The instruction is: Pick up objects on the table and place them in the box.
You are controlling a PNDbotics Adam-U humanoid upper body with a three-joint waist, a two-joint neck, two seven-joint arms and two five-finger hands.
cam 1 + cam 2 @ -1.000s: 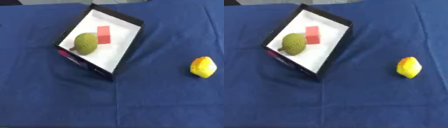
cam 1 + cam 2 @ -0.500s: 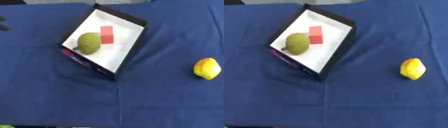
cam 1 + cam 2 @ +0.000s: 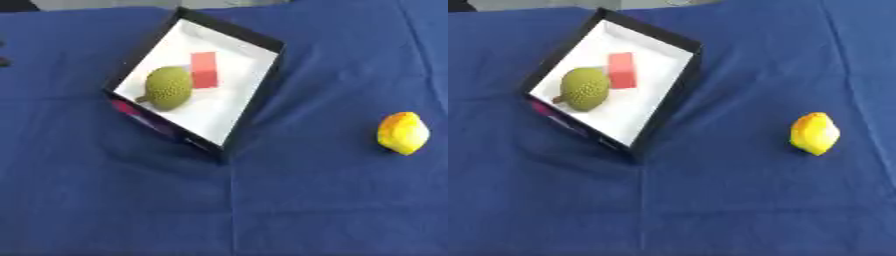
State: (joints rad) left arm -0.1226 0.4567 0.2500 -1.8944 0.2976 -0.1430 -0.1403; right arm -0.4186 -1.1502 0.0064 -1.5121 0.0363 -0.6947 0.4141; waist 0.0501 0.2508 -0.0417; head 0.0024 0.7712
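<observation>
A black box (image 3: 259, 95) with a white inside lies askew on the blue cloth, up and left of the middle. In it lie a green bumpy fruit (image 3: 168, 88) and a red block (image 3: 204, 69), side by side. A yellow lemon (image 3: 402, 132) rests on the cloth at the right, well apart from the box. Two small dark tips (image 3: 3, 62) poke in at the left edge of the left eye view, likely of my left hand; too little of it shows to tell its state. My right hand shows in neither view.
The blue cloth (image 3: 710, 210) covers the whole table and has a few creases. A strip of grey floor (image 3: 105, 3) shows along the far edge.
The whole picture has wobbled slightly, so the camera moved. The box, its contents and the lemon stay where they were. The dark tips at the left edge sit a little lower.
</observation>
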